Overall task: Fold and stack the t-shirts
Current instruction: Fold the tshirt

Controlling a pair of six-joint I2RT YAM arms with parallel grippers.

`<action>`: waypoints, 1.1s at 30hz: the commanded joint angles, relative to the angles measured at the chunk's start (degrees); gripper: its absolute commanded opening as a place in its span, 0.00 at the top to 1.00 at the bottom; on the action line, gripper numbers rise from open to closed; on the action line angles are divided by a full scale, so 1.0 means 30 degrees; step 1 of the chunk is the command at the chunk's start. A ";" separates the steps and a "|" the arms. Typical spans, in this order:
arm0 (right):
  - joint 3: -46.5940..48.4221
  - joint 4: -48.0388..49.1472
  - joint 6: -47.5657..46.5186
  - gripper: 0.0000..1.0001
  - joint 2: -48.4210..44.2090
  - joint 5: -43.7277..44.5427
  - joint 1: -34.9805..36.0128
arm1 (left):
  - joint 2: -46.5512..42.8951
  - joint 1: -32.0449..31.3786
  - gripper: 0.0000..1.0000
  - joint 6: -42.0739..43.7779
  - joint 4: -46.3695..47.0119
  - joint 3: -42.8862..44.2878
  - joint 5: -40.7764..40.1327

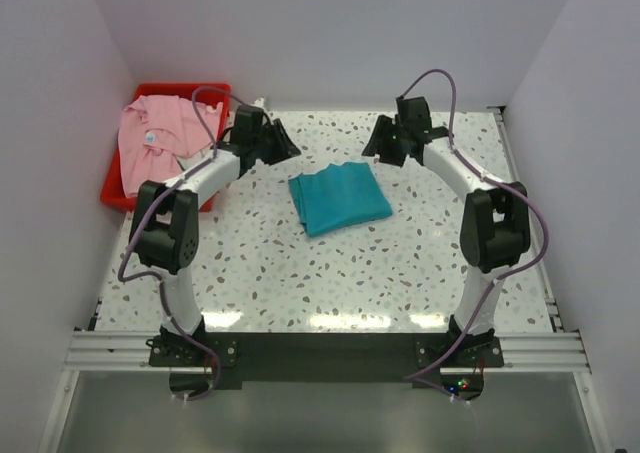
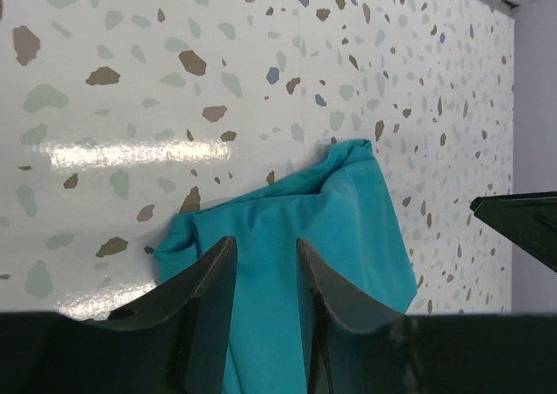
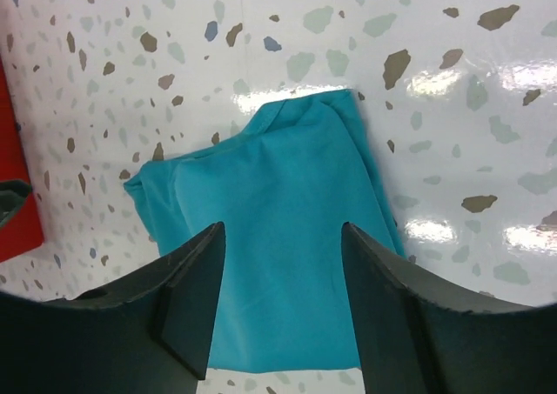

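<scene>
Teal shirt [image 1: 340, 199] between left gripper [image 2: 264, 248] and right gripper [image 3: 283, 233], both parted, empty; pink shirt [image 1: 152, 138]: top view only.

Teal t-shirt [image 1: 340, 199] folded flat on table [image 1: 300, 273]; pink t-shirt [image 1: 155, 138] crumpled in red bin [image 1: 112, 198]

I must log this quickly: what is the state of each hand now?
Left hand: open, holding nothing.
Right hand: open, holding nothing.
</scene>
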 commanded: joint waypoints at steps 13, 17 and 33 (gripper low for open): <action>-0.3590 0.2676 -0.0577 0.51 -0.0019 0.1629 0.1567 | 0.4619 -0.2586 0.62 0.3141 -0.5233 0.5483 -0.5790; -0.3884 0.2765 -0.0607 0.52 0.0010 0.1893 0.1596 | 0.4884 -0.2762 0.62 0.3054 -0.5468 0.5454 -0.6260; -0.4412 0.3204 -0.0285 0.55 0.0362 0.1864 0.1538 | 0.5733 -0.2791 0.58 0.3113 -0.3975 0.5336 -0.4679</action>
